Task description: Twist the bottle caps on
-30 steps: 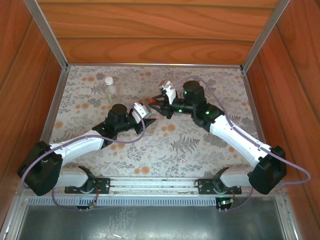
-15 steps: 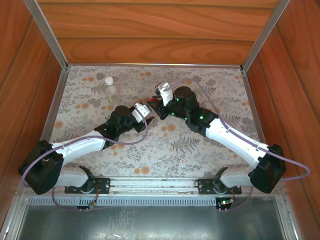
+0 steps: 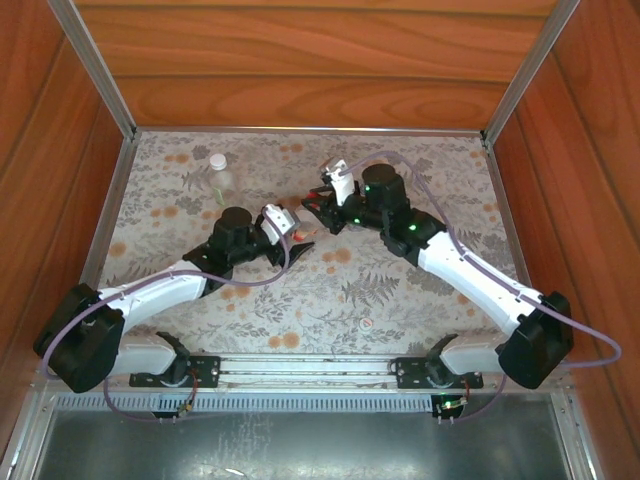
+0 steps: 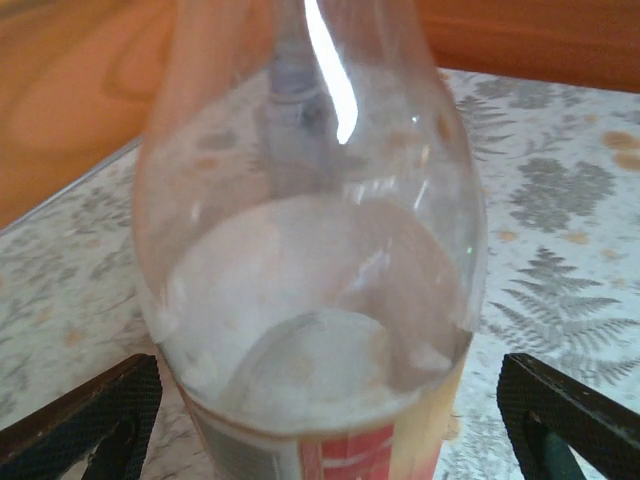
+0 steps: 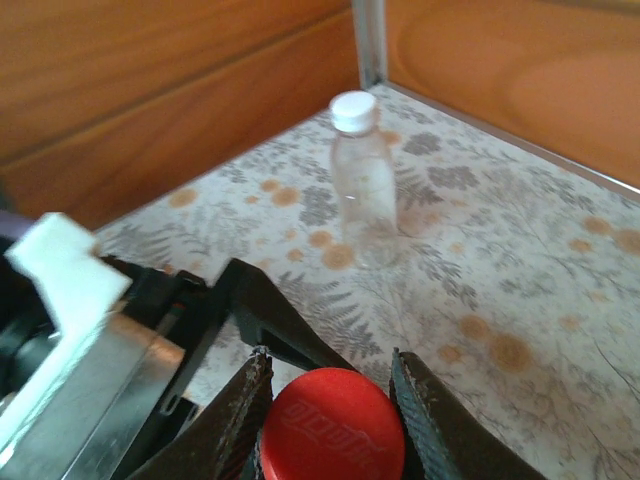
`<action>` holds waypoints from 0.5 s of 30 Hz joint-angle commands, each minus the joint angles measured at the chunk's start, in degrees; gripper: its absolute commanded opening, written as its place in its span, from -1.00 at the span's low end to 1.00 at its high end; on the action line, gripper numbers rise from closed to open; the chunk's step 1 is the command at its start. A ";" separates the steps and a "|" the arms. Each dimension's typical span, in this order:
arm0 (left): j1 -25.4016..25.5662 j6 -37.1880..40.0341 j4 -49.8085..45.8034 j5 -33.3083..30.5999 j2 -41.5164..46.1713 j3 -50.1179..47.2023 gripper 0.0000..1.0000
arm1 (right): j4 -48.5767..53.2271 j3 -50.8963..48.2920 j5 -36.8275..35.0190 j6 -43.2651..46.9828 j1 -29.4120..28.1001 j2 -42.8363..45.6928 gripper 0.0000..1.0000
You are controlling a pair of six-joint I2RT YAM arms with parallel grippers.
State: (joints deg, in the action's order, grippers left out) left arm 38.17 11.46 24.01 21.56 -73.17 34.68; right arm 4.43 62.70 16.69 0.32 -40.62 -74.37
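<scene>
A clear bottle with a red-orange label [image 4: 320, 300] stands close up between the fingers of my left gripper [image 4: 328, 372]. That gripper is open, with both fingers [image 4: 85, 420] standing off the bottle's sides. In the right wrist view my right gripper [image 5: 331, 362] is shut on a red bottle cap [image 5: 333, 428], seen from above; what lies under the cap is hidden. In the top view the left gripper [image 3: 297, 229] and right gripper [image 3: 313, 206] meet near the table's middle. A plain clear bottle [image 3: 219, 178] with a white cap [image 5: 353, 110] stands at the back left.
Wooden walls and metal corner posts [image 3: 95, 65] close in the floral-patterned table [image 3: 400, 300]. The left arm's black finger [image 5: 270, 310] and white mount [image 5: 60, 270] lie just left of my right gripper. The right half of the table has free room.
The left gripper has opened, letting go of the labelled bottle. The right wrist swung left with the red cap half a second ago and is back near where it was.
</scene>
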 commanded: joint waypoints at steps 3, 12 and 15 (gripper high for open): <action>-1.24 -1.55 0.91 10.45 -0.29 0.16 0.71 | 2.54 1.61 14.34 4.74 2.27 1.61 -0.98; -1.69 -2.36 1.39 8.34 -2.57 1.88 0.36 | 2.93 2.07 13.49 3.40 2.43 0.45 -0.93; -1.76 -2.60 1.48 7.06 -3.22 1.89 0.23 | 1.35 0.88 9.19 1.80 2.47 0.89 -0.87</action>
State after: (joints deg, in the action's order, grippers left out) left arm 37.10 9.91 24.53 29.21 -75.48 34.94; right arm 7.29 63.40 28.03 3.73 -38.50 -73.60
